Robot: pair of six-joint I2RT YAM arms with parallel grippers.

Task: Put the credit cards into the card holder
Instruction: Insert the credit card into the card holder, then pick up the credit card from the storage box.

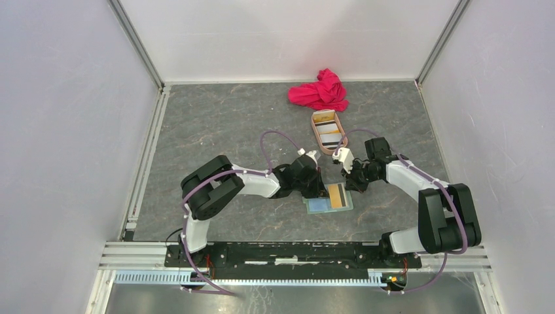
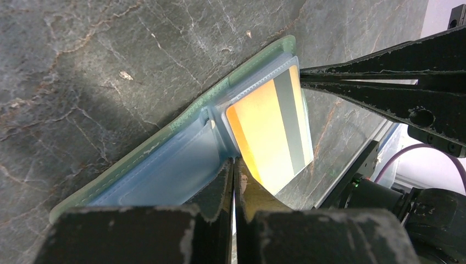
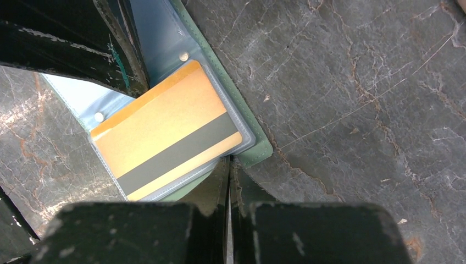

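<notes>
- The card holder [image 1: 321, 205] lies open and flat on the table, between the two arms and close to their near edge. Its blue-grey inside faces up.
- The orange card [image 3: 165, 132] lies in the holder's right-hand clear pocket, stripe up. It looks seated or nearly so, so I judge the step in hand to be finishing this insertion.
- The left gripper [image 2: 234, 165] is closed, with its tips on the holder at the fold, beside the card's corner. Whether the tips pinch the pocket's thin lip, I cannot tell.
- The right gripper [image 3: 229, 165] is also closed, with its tips at the holder's outer corner, just beside the card.
- To do it well, one tip should pin the holder while the other nudges the card's short edge. The push should be flat along the pocket, not downward. The holder is light and may skid on the stone.
- The grippers should lift straight off, so nothing drags the card out.
- Plain pale walls [image 1: 65, 98] enclose the cell on three sides.
- The table [image 1: 216, 124] is dark grey and stone-patterned, and looks smooth.
- A red cloth [image 1: 321, 91] is bunched at the far edge.
- A tan tray [image 1: 315, 134] holds the other cards [image 1: 329, 134], just beyond the grippers.
</notes>
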